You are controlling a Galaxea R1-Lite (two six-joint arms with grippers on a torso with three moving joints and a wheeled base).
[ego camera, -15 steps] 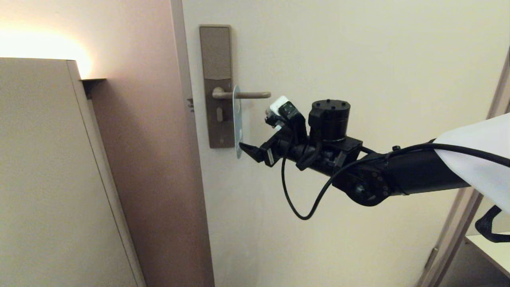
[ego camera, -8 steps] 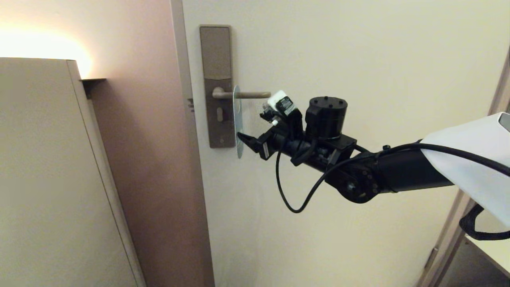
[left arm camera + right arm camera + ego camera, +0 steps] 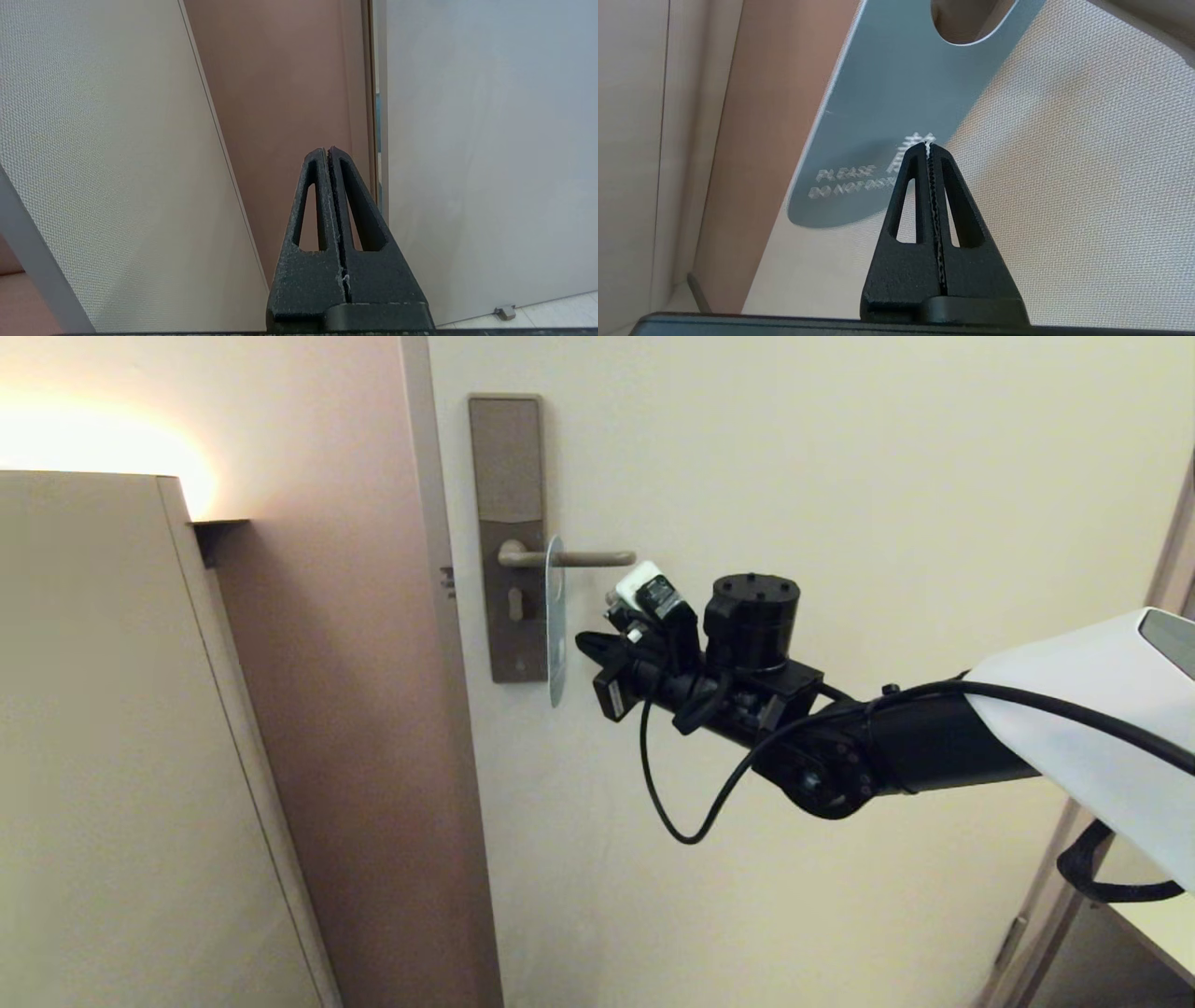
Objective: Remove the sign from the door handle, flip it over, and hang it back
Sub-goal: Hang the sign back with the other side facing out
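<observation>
Head view: sign (image 3: 556,616) on door handle (image 3: 579,558)

Door handle (image 3: 569,558): brushed metal, dull sheen. Lock plate (image 3: 505,523): matt bronze-grey metal. Sign (image 3: 896,107): smooth, slightly glossy blue face. Door (image 3: 887,476): fine woven-textured matt covering. Right gripper (image 3: 928,148): black matt, grainy plastic, toothed inner faces.

The sign (image 3: 555,621) hangs on the door handle (image 3: 579,558), just right of the lock plate (image 3: 506,476). My right end effector (image 3: 590,647) sits right of the sign, below the handle; a cabinet (image 3: 112,728) stands far left of the plate
</observation>
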